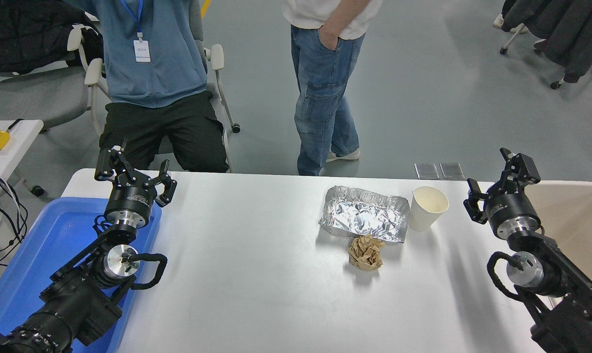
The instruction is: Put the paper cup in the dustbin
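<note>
The paper cup [426, 208] stands upright on the white table [256, 274], just right of a silver foil tray. It is plain cream-white with its mouth up. My right gripper [494, 175] is open and empty, a short way to the right of the cup and apart from it. The beige dustbin [578, 215] stands at the table's right end, behind and right of my right arm; only part of its rim and inner wall shows. My left gripper [131, 169] is open and empty, parked at the far left over the blue tray's far corner.
A silver foil tray [364, 213] lies left of the cup, with a crumpled brown paper ball [366, 252] in front of it. A blue plastic tray [45, 250] sits at the left end. Two people stand and sit at the far side.
</note>
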You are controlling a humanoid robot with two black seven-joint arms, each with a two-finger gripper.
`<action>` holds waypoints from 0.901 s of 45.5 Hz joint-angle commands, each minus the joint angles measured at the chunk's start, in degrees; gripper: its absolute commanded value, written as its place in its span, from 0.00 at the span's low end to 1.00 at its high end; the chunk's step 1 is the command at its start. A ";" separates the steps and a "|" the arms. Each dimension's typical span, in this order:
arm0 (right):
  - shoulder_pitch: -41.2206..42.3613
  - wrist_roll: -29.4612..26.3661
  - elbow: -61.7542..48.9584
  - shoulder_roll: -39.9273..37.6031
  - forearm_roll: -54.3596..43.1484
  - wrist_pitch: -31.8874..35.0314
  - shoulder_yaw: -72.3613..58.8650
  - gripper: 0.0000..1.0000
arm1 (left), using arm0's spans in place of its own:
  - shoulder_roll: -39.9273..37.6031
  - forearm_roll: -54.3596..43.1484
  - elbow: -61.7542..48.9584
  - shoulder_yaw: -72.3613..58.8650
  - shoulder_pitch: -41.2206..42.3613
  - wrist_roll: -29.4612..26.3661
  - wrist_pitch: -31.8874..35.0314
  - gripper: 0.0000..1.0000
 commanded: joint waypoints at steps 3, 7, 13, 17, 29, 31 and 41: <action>-0.03 0.00 -0.07 0.05 0.00 0.00 0.00 1.00 | 0.08 0.00 0.00 0.00 0.00 0.00 -0.01 1.00; 0.06 0.00 0.02 0.22 0.00 0.00 -0.09 1.00 | 0.00 0.00 0.00 0.00 0.00 0.00 -0.01 1.00; 0.15 0.00 0.02 0.14 0.00 0.00 -0.09 1.00 | 0.00 0.00 0.00 0.00 0.00 0.00 0.08 1.00; 0.24 0.00 -0.07 0.14 0.00 0.00 0.00 1.00 | 0.00 0.00 0.00 0.00 0.00 0.00 -0.01 1.00; 0.24 -0.09 -0.24 0.31 0.09 0.35 0.00 1.00 | 0.00 0.00 0.00 0.00 0.00 0.00 -0.01 1.00; 0.24 -0.09 -0.33 0.23 0.09 0.35 0.00 1.00 | 0.00 0.00 0.00 0.00 0.00 0.00 0.08 1.00; 1.46 -0.09 -0.68 0.31 0.09 -0.44 -0.17 1.00 | 0.00 0.00 0.00 0.00 0.00 0.00 -0.01 1.00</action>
